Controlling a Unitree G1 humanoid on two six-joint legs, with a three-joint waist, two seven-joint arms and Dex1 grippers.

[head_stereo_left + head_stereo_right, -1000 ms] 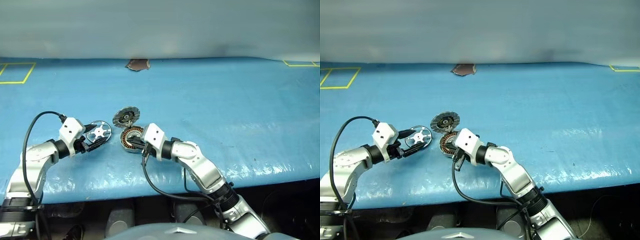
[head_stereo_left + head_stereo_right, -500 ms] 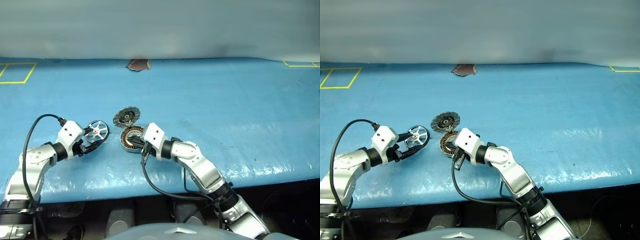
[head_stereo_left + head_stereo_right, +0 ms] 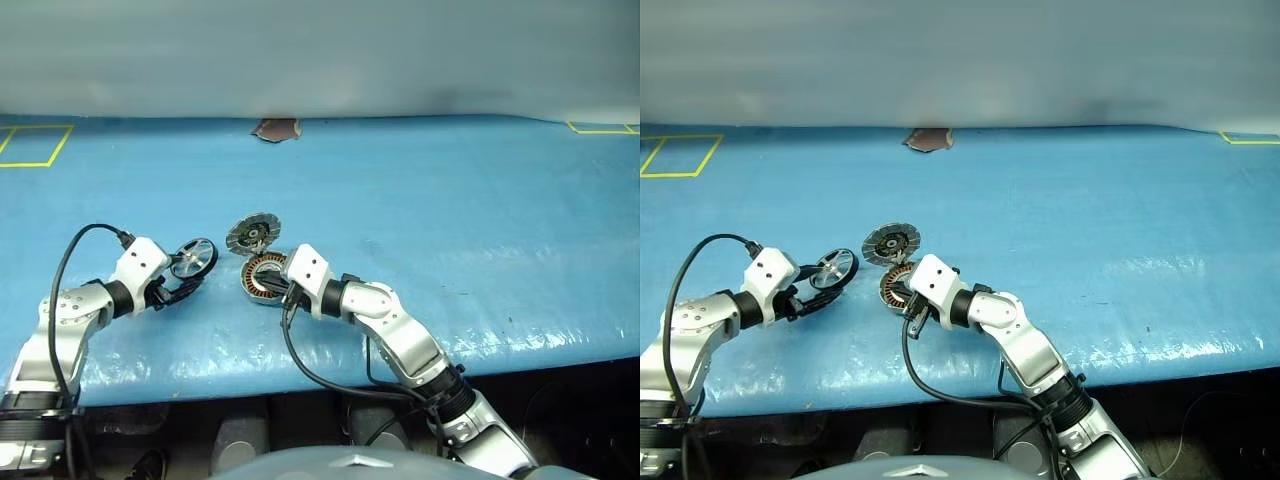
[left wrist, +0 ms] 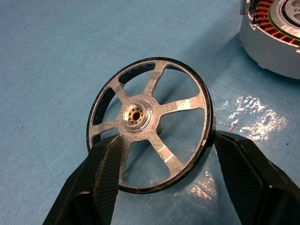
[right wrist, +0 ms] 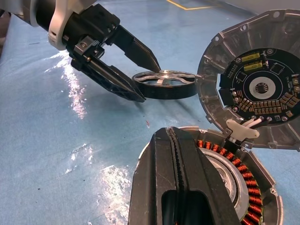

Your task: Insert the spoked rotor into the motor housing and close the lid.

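Blue surface [image 3: 450, 200] underfoot of everything. Near its front edge, left of centre: motor housing [image 3: 263, 279], open, copper windings showing around a silver hub. Lid [image 3: 253, 235] hinged at the housing's 11 o'clock, tipped up and back, segmented inner face toward the camera — in the right wrist view [image 5: 255, 84] circuit parts and a dark centre visible.

Spoked rotor [image 3: 194, 259] at the housing's 9 o'clock, well clear of it, tilted on edge rather than flat. In the left wrist view [image 4: 150, 124]: dark rim, six silver spokes, brass-toned hub, lower rim close to the surface.

Left hand [image 3: 184, 275] spread wide, one finger [image 4: 105, 176] on each side of the rotor's rim; pads touching or just shy of the rim — cannot tell which, so cannot tell if held.

Right hand [image 3: 279, 290] shut tight, fingers [image 5: 180, 178] pressed together, reaching in over the housing's right rim at about 3 o'clock; cannot tell whether it presses on the rim.

Small brown patch [image 3: 275, 129] at the surface's far edge, 12 o'clock from the lid. Yellow tape outline [image 3: 30, 147] at far left.
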